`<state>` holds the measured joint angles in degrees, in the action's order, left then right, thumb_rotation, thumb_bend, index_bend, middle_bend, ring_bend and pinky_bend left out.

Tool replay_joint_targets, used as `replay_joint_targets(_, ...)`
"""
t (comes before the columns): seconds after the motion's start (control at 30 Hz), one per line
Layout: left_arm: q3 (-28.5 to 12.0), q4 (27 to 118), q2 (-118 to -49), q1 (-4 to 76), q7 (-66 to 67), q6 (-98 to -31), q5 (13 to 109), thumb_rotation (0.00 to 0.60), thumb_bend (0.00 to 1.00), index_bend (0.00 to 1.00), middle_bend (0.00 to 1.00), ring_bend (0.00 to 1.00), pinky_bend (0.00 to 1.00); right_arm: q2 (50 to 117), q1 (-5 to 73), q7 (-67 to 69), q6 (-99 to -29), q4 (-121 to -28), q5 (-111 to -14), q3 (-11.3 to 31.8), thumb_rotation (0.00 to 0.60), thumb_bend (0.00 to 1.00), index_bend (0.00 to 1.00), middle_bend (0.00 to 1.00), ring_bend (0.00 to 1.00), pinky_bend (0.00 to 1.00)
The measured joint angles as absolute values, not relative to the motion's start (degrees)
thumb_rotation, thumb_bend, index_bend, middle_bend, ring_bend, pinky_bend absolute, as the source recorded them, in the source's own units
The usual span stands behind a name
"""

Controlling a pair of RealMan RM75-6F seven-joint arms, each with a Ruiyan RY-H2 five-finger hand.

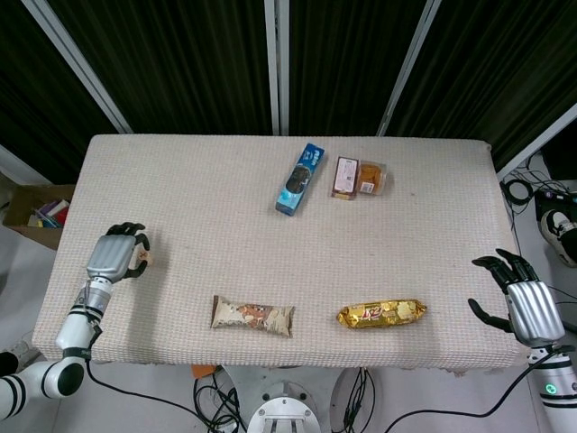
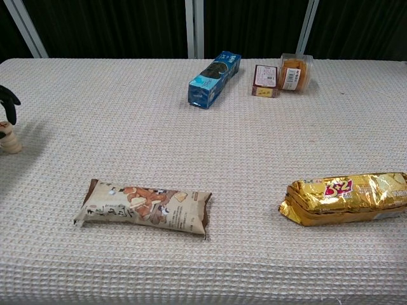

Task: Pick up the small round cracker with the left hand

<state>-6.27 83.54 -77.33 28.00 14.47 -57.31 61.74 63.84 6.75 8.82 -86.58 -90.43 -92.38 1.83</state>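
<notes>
Lay small and pale, the cracker [image 1: 144, 260], at the far left edge of the tabletop [image 1: 234, 225], well apart from the wrapped snacks; in the chest view showed at the very left margin [image 2: 9, 145], apparently resting on the cloth. Hovered right against it, the left hand [image 1: 115, 255], fingers curled toward the cracker; whether touching or pinching, could not tell, since the fingertips covered it from above and only dark fingertips showed in the chest view. Judged light, thin, stiff and brittle: likely to snap or crumble under a hard squeeze, and to skid on the waffle-weave cloth if nudged sideways. Best taken by the rim, thumb against one finger on opposite edges, with a gentle close and a straight lift. Rested off the near right corner, the right hand [image 1: 523, 305], fingers spread and holding nothing, far from the work.
</notes>
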Motion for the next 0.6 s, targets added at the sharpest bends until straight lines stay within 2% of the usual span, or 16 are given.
replay_joint_targets(0.6, -6.1, 83.5, -77.5, 28.3, 15.1, -56.7, 60.3, 0.6, 0.35, 0.46, 0.16, 0.11, 0.15, 64.1, 6.6, 9.0, -86.3, -90.1, -92.1, 1.8, 0.6, 0.2, 0.27, 0.27, 0.11, 0.2)
